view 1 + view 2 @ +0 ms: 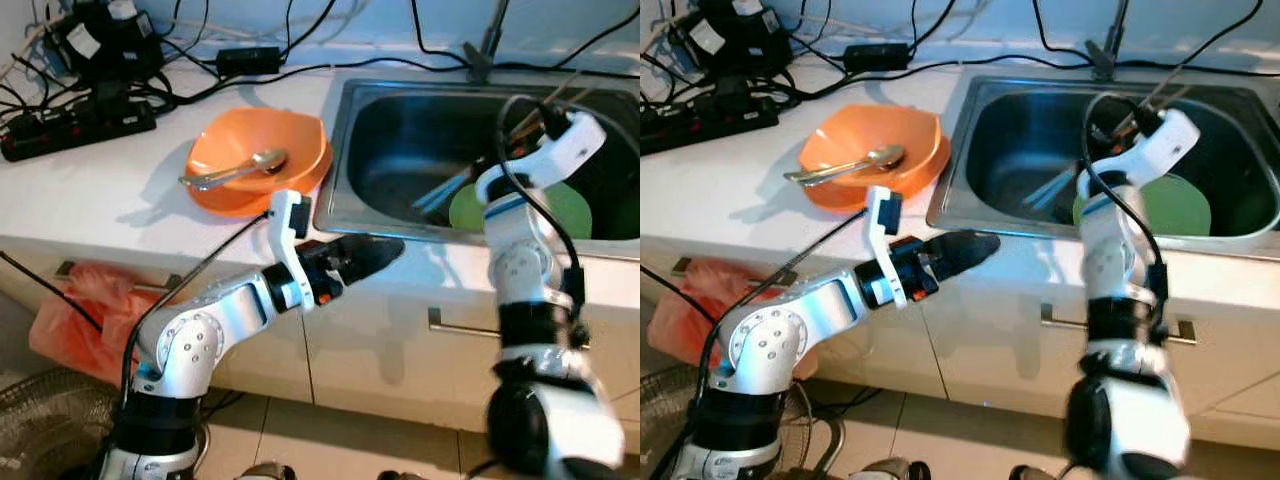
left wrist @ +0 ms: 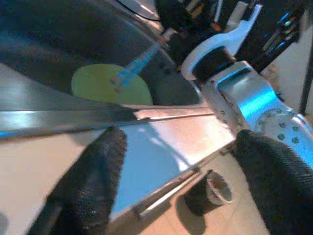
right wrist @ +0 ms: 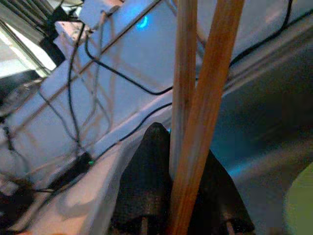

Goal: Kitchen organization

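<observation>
Chopsticks (image 3: 203,98), a wooden pair, stand clamped between the fingers of the right tool (image 1: 1130,122), which is raised over the sink (image 1: 400,120) near its back edge; judging by that height, the pair is being carried out of the basin rather than set down in it. Below it a green plate (image 1: 575,205) lies flat on the sink floor toward the front right corner, with what looks like the lower ends of the chopsticks hanging above it, though the reflections make that hard to confirm. The left tool (image 1: 365,255) hovers low at the front edge of the worktop (image 1: 100,190), just before the sink's front rim, fingers spread wide and holding nothing, probably waiting its turn for the plate or ready to steady things. An orange bowl (image 1: 295,140) with a metal spoon (image 1: 235,170) in it sits on the worktop just left of the sink, likely the next items to be sorted. A power strip (image 1: 75,125) and tangled cables (image 1: 250,60) crowd the worktop's back edge, so any reach there risks snagging.
</observation>
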Tool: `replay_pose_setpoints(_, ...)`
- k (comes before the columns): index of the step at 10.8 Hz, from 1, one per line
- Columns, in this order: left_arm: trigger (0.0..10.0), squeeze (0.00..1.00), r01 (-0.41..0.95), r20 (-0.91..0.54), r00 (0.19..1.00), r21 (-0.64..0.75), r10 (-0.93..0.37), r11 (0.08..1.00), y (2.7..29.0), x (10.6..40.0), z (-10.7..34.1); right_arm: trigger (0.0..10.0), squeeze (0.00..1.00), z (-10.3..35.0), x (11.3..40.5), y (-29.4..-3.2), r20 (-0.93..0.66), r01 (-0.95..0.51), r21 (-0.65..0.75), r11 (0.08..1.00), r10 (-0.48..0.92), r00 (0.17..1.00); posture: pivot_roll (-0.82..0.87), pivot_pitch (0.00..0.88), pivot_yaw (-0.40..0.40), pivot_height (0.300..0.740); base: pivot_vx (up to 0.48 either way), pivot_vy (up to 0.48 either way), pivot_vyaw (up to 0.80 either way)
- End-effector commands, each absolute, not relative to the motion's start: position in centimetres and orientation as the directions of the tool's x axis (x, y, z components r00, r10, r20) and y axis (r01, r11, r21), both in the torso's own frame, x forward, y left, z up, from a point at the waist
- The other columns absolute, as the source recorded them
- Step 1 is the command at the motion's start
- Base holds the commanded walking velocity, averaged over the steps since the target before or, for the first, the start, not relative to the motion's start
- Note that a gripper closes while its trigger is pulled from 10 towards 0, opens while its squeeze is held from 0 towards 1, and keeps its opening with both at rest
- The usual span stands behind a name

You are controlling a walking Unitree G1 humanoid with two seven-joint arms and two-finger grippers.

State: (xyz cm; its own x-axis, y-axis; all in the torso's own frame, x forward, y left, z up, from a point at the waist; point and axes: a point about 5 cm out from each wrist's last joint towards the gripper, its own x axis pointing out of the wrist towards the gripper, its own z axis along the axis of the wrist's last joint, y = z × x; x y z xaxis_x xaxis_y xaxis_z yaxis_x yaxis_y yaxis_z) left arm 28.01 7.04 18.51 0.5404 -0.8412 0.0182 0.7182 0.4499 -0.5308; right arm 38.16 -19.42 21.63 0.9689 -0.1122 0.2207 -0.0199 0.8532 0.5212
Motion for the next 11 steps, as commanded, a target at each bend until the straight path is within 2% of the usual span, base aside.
replay_pose_setpoints(1,10.0,1.0,0.717,0.005,0.586,-0.47,-0.81,0.515,7.5,28.2,18.7,0.0,0.0,22.0,38.5,-19.2,0.248,-0.035,0.422,0.906,-0.078,0.966,0.11,0.078,0.063,0.74,0.0,0.0,0.0)
replay_pose_setpoints(2,10.0,1.0,0.674,-0.044,0.689,-0.325,-0.723,0.663,8.4,29.1,18.3,0.0,0.0,21.6,38.6,-19.4,0.246,-0.06,0.186,0.981,0.012,0.969,0.12,0.083,0.062,0.74,0.0,0.0,0.0)
replay_pose_setpoints(3,10.0,1.0,0.668,-0.059,0.7,-0.298,-0.712,0.682,8.7,29.2,18.0,0.0,0.0,21.4,38.7,-19.4,0.235,-0.075,0.124,0.989,0.044,0.971,0.12,0.084,0.061,0.74,0.0,0.0,0.0)
replay_pose_setpoints(4,10.0,1.0,0.661,-0.084,0.73,-0.17,-0.679,0.731,9.1,29.5,17.5,0.0,0.0,20.2,38.7,-20.4,0.167,-0.041,-0.196,0.98,0.074,0.983,0.12,0.085,0.065,0.74,0.0,0.0,0.0)
replay_pose_setpoints(5,10.0,1.0,0.656,-0.077,0.739,-0.139,-0.669,0.742,8.9,29.7,17.4,0.0,0.0,19.2,38.7,-21.0,0.108,-0.033,-0.252,0.967,0.062,0.992,0.11,0.087,0.068,0.74,0.0,0.0,0.0)
replay_pose_setpoints(6,10.0,1.0,0.663,-0.076,0.736,-0.116,-0.673,0.739,8.7,29.6,17.3,6.1,0.0,18.6,38.8,-21.3,0.076,-0.023,-0.281,0.96,0.046,0.996,0.11,0.087,0.069,0.74,0.0,0.0,0.0)
replay_pose_setpoints(7,10.0,1.0,0.672,-0.077,0.732,-0.088,-0.677,0.736,8.5,29.5,17.0,10.0,0.0,18.2,38.8,-21.6,0.059,-0.002,-0.346,0.938,0.024,0.998,0.11,0.087,0.072,0.74,0.0,0.0,0.0)
replay_pose_setpoints(8,10.0,1.0,0.673,-0.075,0.732,-0.075,-0.678,0.735,8.4,29.6,16.9,10.0,0.0,17.5,38.9,-21.5,0.007,-0.019,-0.373,0.928,0.023,1.0,0.11,0.086,0.072,0.74,0.0,0.0,0.0)
replay_pose_setpoints(9,10.0,1.0,0.671,-0.072,0.734,-0.07,-0.675,0.738,8.5,29.7,16.8,10.0,0.47,17.1,38.9,-21.4,-0.007,-0.031,-0.344,0.939,0.031,1.0,0.12,0.084,0.072,0.74,0.0,0.0,0.0)
replay_pose_setpoints(10,10.0,1.0,0.67,-0.071,0.736,-0.068,-0.674,0.739,8.6,29.7,16.7,10.0,1.0,16.9,39.0,-21.1,-0.017,-0.053,-0.329,0.943,0.05,0.999,0.12,0.083,0.072,0.74,0.0,0.0,0.0)
replay_pose_setpoints(11,10.0,1.0,0.669,-0.069,0.737,-0.065,-0.672,0.74,8.6,29.8,16.7,10.0,1.0,16.8,39.0,-20.8,-0.02,-0.066,-0.324,0.944,0.063,0.998,0.12,0.082,0.072,0.74,0.0,0.0,0.0)
